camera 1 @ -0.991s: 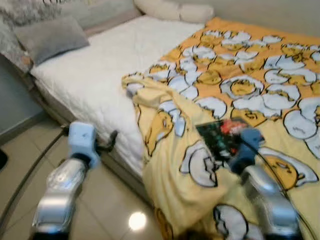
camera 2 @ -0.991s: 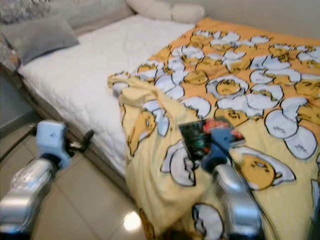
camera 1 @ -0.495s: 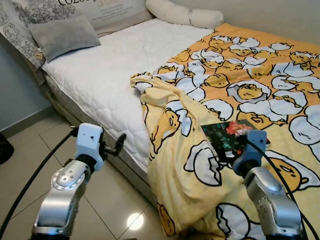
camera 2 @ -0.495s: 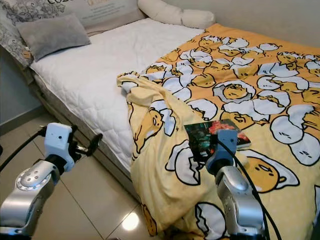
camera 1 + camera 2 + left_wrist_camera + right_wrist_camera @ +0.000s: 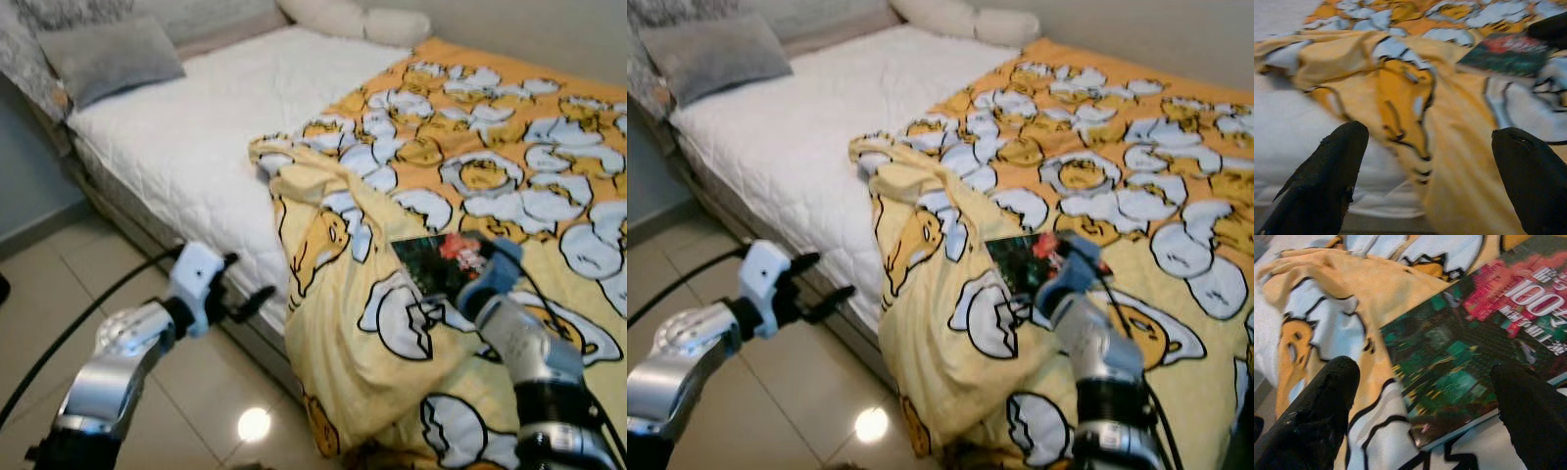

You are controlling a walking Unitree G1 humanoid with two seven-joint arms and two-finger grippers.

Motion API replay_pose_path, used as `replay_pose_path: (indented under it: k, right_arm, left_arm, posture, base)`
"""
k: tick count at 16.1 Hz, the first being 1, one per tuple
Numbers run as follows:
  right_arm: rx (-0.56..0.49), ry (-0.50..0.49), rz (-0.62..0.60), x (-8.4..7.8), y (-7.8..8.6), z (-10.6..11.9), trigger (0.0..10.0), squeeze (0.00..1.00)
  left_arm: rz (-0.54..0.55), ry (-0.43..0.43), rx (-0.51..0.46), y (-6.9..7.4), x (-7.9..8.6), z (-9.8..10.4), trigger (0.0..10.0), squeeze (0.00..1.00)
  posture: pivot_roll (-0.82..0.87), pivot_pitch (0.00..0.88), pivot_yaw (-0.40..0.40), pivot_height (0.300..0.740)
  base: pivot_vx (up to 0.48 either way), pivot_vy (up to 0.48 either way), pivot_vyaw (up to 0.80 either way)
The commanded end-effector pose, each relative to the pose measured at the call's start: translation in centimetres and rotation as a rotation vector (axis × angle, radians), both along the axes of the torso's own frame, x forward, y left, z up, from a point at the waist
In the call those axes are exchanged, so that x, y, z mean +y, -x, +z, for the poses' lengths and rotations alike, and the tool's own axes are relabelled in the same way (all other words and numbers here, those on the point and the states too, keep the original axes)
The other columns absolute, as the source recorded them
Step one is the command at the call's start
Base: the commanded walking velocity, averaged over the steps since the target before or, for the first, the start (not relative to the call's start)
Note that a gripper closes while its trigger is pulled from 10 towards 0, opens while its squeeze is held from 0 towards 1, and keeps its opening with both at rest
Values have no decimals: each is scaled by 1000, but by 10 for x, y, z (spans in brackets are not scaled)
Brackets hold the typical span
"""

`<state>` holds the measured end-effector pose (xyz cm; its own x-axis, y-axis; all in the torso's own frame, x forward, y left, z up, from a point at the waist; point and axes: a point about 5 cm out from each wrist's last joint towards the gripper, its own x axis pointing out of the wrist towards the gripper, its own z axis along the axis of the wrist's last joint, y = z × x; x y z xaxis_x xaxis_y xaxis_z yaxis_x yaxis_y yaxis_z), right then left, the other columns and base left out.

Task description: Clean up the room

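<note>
A dark green and red book (image 5: 434, 264) lies flat on the yellow egg-print blanket (image 5: 338, 323), near where the blanket bunches and hangs over the bed's side. My right gripper (image 5: 1425, 369) hovers just over the book (image 5: 1469, 342), open, one finger on each side of its near corner. Beside the bed's edge my left gripper (image 5: 245, 279) stands open above the floor and points at the hanging blanket fold (image 5: 1400, 98). Nothing is between its fingers (image 5: 1327, 171).
The white mattress (image 5: 196, 127) is bare on the left half. A grey pillow (image 5: 108, 54) and white pillows (image 5: 362, 20) lie at the head. The tiled floor (image 5: 59, 294) runs along the bed's side, and a black cable (image 5: 88, 313) trails from my left arm.
My left gripper has swung a little to the right, closer to the bed's edge and the hanging blanket. The right gripper stays over the book. The camera has shaken.
</note>
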<state>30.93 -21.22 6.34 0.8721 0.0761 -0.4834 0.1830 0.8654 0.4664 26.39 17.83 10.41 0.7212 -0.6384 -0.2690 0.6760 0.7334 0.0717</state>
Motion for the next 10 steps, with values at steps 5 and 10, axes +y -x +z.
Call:
replay_pose_path:
  k: [5,10]
  right_arm:
    - [128,-185,-74,-5,-7,-14,10000,0]
    - [150,-207,-91,-12,-5,-17,10000,0]
  left_arm:
    - [-197,5,44,16,-18,0,10000,0]
    - [-212,-10,57,18,-18,-1,10000,0]
  posture:
    - [-49,0,-49,740]
    - [-52,0,-51,740]
  base:
    - [0,0,0]
    - [0,0,0]
